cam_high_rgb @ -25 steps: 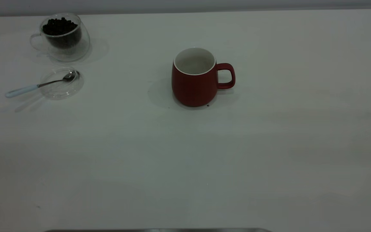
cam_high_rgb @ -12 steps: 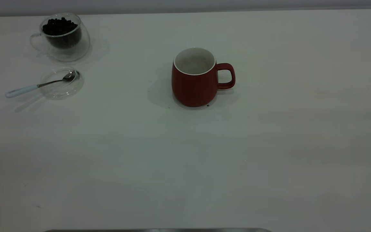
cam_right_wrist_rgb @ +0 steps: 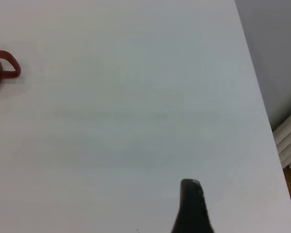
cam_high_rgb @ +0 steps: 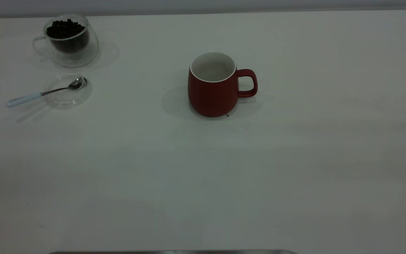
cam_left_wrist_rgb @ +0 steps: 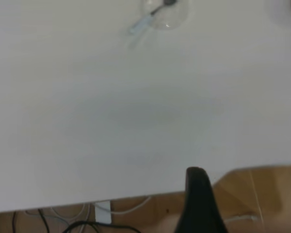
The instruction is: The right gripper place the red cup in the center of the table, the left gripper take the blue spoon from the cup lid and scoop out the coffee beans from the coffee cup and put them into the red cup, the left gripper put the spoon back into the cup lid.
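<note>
On table (cam_high_rgb: 294, 158), red cup (cam_high_rgb: 213, 88) unmoved.

A bare test bench in a lab or workroom

A large plain white table (cam_high_rgb: 294, 158) stands against a blank grey wall. Loose cables (cam_left_wrist_rgb: 63, 221) and a white socket block (cam_left_wrist_rgb: 103, 212) lie on the wood-toned floor (cam_left_wrist_rgb: 266, 194) past the table's edge, and a white ribbed radiator (cam_right_wrist_rgb: 288, 141) stands by the wall at one corner.
</note>
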